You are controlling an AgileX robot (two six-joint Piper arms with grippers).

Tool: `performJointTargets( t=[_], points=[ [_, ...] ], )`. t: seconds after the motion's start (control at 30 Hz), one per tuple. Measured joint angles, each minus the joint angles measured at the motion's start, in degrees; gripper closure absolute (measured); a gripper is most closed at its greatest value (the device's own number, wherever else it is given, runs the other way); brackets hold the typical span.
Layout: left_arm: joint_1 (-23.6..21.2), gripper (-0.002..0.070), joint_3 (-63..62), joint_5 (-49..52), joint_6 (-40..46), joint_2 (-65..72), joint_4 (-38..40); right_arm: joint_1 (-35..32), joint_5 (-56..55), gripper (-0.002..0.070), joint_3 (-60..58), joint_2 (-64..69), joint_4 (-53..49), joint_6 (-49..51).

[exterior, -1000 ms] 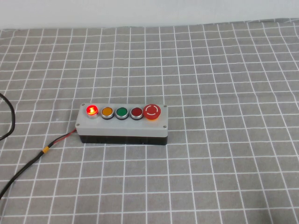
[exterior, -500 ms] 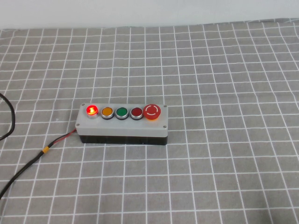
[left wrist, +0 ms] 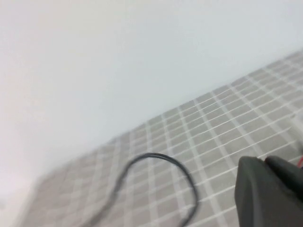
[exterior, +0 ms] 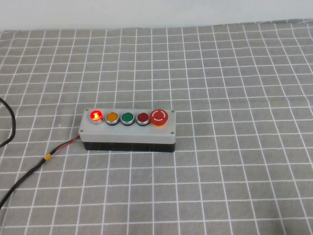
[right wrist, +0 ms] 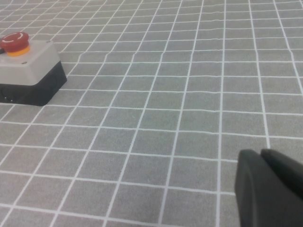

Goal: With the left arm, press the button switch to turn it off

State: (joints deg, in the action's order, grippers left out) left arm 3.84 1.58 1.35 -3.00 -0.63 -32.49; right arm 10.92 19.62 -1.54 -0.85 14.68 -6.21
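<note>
A grey box [exterior: 128, 128] with a black base sits on a grey cloth [exterior: 234, 73] marked with a white grid. Five buttons run in a row along the top of the box. The button switch [exterior: 96, 116], small, round and bright red with a silver ring, is at the box's left end and glows lit. Beside it, moving along the box, come a yellow button [exterior: 112, 117], a green button [exterior: 127, 117], a darker red button [exterior: 142, 117] and, at the box's right end, a large red mushroom button [exterior: 159, 117] with white arrows. Nothing touches any of them.

A dark cable [exterior: 29, 172] with red wire showing leaves the left end of the box and runs off toward the robot's side. A second thin black cable [exterior: 11, 122] curves well to the left of the box.

Neither arm appears in the high view. The left gripper [left wrist: 270, 194] shows only as a dark blurred shape in the left wrist view, away from the box, above cloth with a looping black cable; whether it is wide or narrow cannot be told. The right gripper [right wrist: 270, 189] shows as a dark shape in the right wrist view, well apart from the box's mushroom-button end; its opening cannot be told either.
</note>
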Motion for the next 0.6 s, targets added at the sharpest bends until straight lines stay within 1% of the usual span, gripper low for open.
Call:
performJointTargets(
  t=[0.13, 0.23, 0.37, 0.6],
  points=[
    [0.0, 0.0678, 0.0, -1.3, 0.1, 1.3, -11.9, 0.0, 0.0, 0.0692, 0.0, 0.0, 0.0, 0.0],
    [0.0, 0.0678, -1.6, -1.3, -1.3, 7.4, -18.2, 0.0, 0.0, 0.0692, 0.0, 0.0, 0.0, 0.0],
    [0.0, 0.0678, -7.2, 0.5, -3.5, 17.5, -21.1, 0.0, 0.0, 0.0692, 0.0, 0.0, 0.0, 0.0],
    [0.0, 0.0678, -20.4, 8.7, -9.5, 39.6, -21.2, 0.0, 0.0, 0.0692, 0.0, 0.0, 0.0, 0.0]
  ],
)
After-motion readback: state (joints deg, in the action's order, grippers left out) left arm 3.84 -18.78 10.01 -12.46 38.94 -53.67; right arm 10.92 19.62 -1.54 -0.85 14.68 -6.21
